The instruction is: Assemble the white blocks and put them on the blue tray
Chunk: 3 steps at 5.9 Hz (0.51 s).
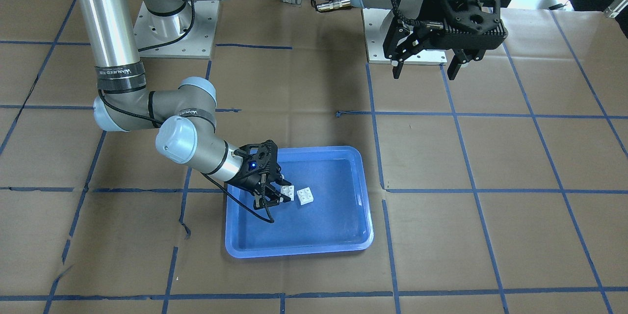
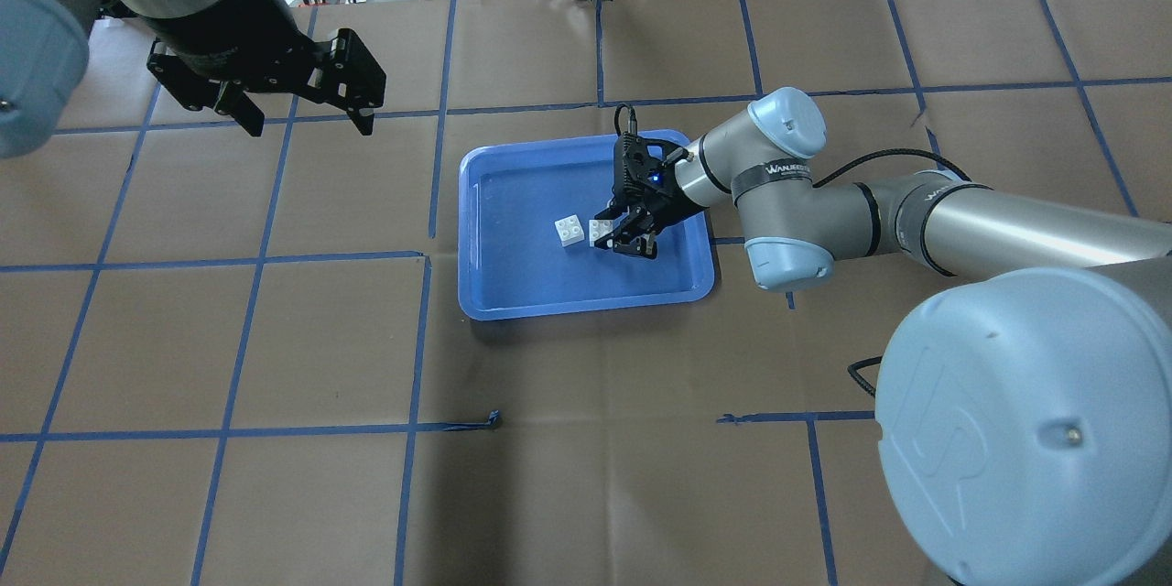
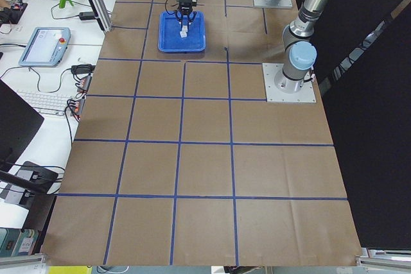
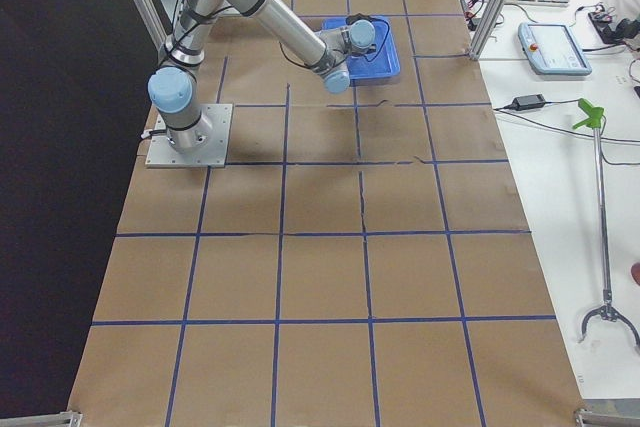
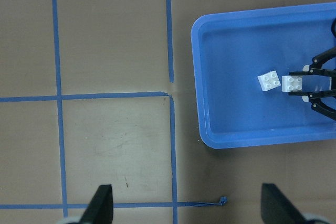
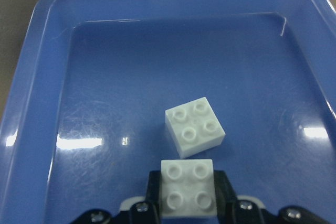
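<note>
Workspace with two arms over a brown-papered desk ruled in blue tape. The blue tray lay near the middle of the desk. The right end effector sat low inside the tray, its fingers closed partway onto one white block — studs up, gripped on two opposite sides. The other white block rested on the tray floor just beside the gripped one, studs up and turned at a slight angle to it; whether the two touched could not be told. The left end effector hung high above the desk, about midway between its robot-side and far edges — jaws spread wide, nothing between them, well apart from the tray.
</note>
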Motion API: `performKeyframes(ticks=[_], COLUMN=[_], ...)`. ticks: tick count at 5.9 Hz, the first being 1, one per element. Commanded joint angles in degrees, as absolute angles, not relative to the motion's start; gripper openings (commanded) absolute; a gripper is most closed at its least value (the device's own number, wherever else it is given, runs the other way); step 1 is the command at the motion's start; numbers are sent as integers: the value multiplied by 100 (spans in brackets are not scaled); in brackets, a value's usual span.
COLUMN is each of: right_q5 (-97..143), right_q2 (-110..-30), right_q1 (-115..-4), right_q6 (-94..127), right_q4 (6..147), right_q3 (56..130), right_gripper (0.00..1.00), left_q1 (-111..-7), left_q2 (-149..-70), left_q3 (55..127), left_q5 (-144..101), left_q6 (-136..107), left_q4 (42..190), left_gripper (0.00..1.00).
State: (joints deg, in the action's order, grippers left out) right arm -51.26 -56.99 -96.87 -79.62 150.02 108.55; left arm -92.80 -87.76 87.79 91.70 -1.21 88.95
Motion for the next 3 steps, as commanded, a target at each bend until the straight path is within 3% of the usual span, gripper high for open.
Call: performKeyframes(ticks=[1, 3], right_q5=[-5115, -5106], right_q2=[-5687, -5687], right_q1=[-9756, -9765], right_q6=[-7945, -7753], right_q4=[15003, 15020], right_q3=[10846, 10820], right_gripper=[34, 34], left_q1=[-9264, -9255], left_q2=[-8693, -8692], left_q3=[8833, 8815], left_q5=[9167, 9158], left_q6=[-123, -123], left_q4=[8877, 8877], left_gripper=[99, 99])
